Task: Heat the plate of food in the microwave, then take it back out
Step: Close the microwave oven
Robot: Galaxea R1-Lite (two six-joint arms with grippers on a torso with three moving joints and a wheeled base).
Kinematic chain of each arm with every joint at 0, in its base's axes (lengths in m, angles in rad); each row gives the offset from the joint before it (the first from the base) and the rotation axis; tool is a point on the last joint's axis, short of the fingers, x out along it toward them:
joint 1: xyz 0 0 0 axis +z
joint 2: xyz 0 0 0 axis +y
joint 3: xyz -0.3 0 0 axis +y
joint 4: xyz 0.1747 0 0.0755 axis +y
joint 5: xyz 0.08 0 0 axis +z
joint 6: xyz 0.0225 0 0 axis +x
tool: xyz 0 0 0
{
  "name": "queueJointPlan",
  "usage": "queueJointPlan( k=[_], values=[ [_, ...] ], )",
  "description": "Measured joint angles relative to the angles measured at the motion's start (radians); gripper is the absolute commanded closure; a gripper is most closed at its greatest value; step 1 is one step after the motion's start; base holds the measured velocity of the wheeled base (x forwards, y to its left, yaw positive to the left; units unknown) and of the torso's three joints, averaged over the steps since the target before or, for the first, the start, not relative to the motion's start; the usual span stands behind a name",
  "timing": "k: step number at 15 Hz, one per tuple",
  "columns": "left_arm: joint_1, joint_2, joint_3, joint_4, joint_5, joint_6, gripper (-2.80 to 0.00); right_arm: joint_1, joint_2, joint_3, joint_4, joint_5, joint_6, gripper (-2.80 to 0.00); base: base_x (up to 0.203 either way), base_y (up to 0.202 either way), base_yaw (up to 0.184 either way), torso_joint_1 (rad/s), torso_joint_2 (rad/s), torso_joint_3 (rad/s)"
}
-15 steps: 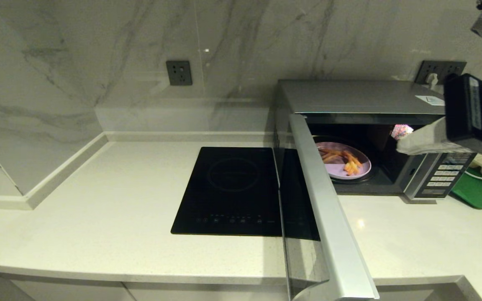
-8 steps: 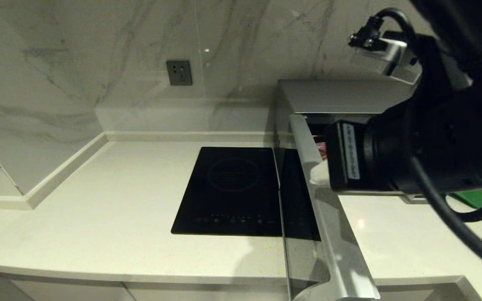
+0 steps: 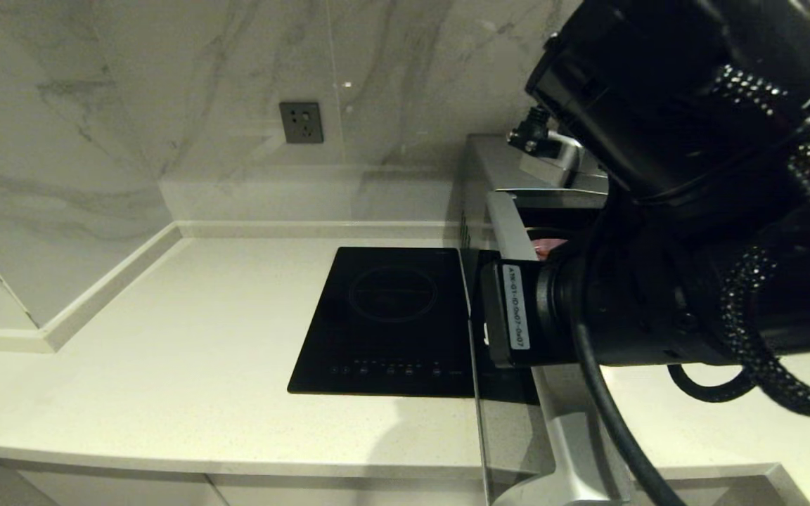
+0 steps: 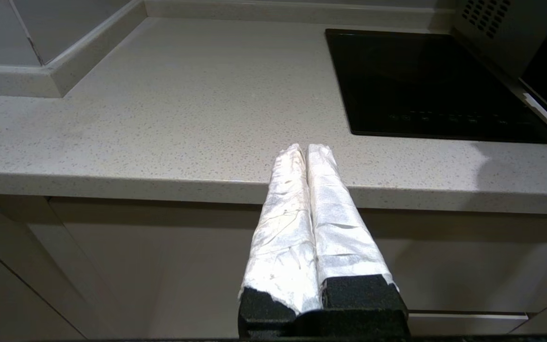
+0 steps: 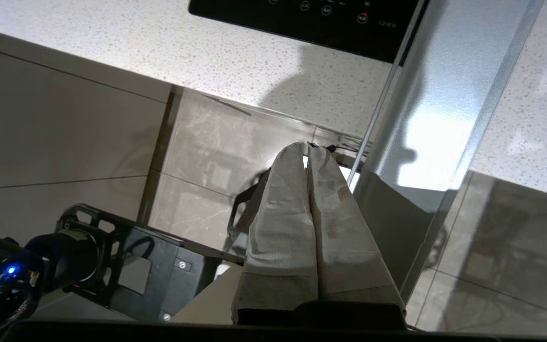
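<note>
The silver microwave (image 3: 496, 161) stands at the back right with its door (image 3: 514, 232) swung wide open toward me. My right arm crosses in front of it and covers most of the cavity. Only a pinkish sliver of the plate of food (image 3: 549, 246) shows inside; the fries are hidden. The right wrist view shows my right gripper (image 5: 307, 146) shut and empty. It points down past the counter's front edge, close beside the door (image 5: 444, 118). The head view hides its fingers. My left gripper (image 4: 306, 148) is parked, shut and empty, low before the counter edge.
A flat black induction cooktop (image 3: 391, 316) lies left of the open door. A wall socket (image 3: 301, 122) sits on the marble backsplash. The counter's front edge (image 4: 159, 183) runs just ahead of the left gripper. My base (image 5: 112, 266) and floor tiles lie below the right gripper.
My right arm has swung from the microwave's right side leftward across its front. It now hides the cavity and plate, and its wrist is at the open door. The door stays open.
</note>
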State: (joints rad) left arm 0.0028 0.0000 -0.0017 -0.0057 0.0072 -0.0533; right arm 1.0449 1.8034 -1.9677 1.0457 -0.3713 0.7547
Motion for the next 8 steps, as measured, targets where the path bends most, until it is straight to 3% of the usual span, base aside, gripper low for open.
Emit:
queueJointPlan(
  k=[3, 8],
  values=[
    [0.000, 0.000, 0.000, 0.000, 0.000, 0.000, 0.00, -0.003, -0.006, 0.018, 0.000, -0.002, 0.008, 0.00, 0.000, 0.000, 0.000, 0.000, 0.00, 0.000],
    [0.000, 0.000, 0.000, 0.000, 0.000, 0.000, 0.00, -0.026, -0.055, 0.112, 0.004, -0.041, 0.096, 0.00, 0.000, 0.000, 0.000, 0.000, 0.00, 0.000]
  ],
)
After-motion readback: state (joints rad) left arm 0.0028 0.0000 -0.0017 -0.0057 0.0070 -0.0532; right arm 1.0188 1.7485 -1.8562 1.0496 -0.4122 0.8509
